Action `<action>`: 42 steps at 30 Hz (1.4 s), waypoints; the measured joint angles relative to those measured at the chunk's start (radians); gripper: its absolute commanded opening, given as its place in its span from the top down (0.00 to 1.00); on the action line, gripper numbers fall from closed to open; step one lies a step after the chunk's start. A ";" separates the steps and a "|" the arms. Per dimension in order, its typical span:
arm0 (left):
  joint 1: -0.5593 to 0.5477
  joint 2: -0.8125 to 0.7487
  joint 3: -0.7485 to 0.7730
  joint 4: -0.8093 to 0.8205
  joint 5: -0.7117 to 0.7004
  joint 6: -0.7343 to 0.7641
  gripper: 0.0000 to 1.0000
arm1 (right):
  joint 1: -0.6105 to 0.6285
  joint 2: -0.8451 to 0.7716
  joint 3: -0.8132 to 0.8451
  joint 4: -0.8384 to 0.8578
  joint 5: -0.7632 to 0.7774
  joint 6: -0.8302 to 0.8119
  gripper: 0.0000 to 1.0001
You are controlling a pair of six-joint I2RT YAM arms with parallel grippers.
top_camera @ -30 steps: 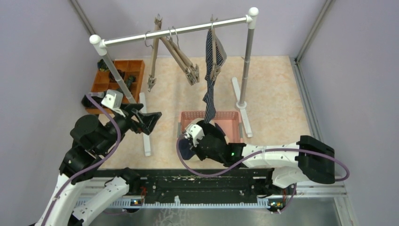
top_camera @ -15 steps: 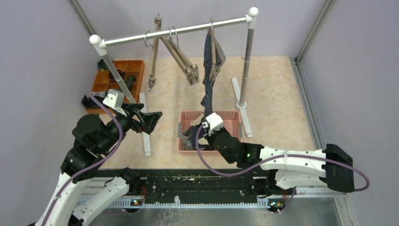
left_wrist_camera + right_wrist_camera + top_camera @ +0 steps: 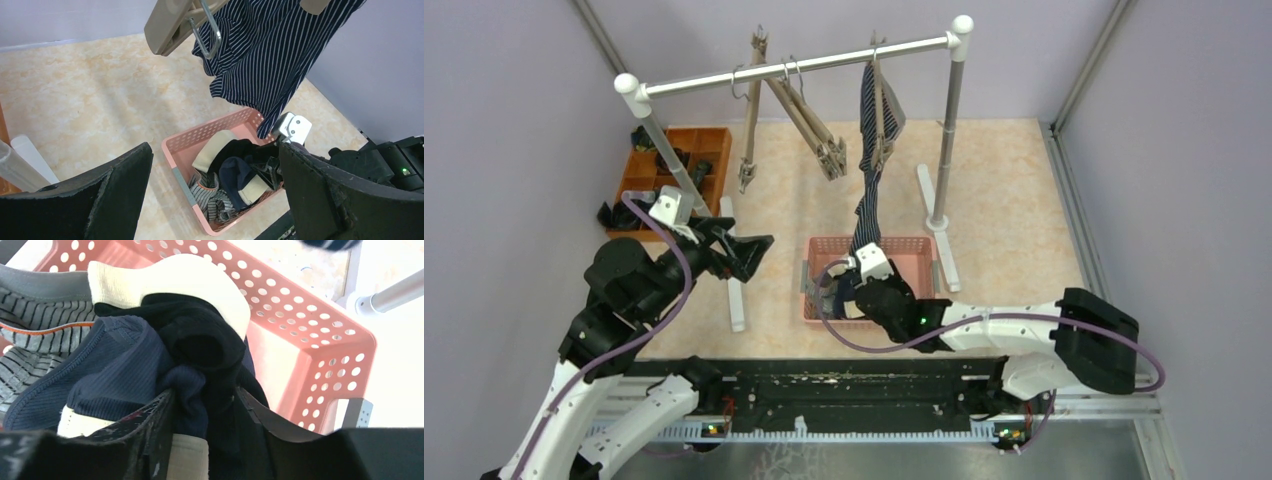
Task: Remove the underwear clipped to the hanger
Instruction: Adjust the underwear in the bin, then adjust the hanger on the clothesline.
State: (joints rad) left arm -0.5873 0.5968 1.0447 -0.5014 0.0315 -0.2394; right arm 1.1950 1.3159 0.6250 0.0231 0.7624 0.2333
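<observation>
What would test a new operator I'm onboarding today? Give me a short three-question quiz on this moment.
1. True or false: the left gripper is open and holds nothing.
2. Which shorts hang clipped to the hanger? A) the grey-striped pair. B) the navy pair with white stripes. C) the black pair.
3. How many shorts lie in the pink basket?

Key: 1 true; 2 B; 3 three.
</observation>
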 measured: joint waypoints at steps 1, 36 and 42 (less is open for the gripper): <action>0.000 0.000 0.000 0.000 0.003 0.000 0.00 | 0.000 -0.002 0.000 -0.010 -0.005 0.005 0.50; 0.000 -0.009 -0.128 0.053 0.581 0.007 0.07 | 0.021 -0.539 0.147 -0.012 0.080 -0.255 0.50; 0.000 -0.005 -0.131 0.121 0.588 -0.014 0.42 | 0.026 -0.466 0.286 0.092 0.107 -0.343 0.50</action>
State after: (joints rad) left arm -0.5873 0.5915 0.9138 -0.3805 0.6197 -0.2535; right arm 1.2213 0.8501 0.9112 0.1150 0.8692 -0.1093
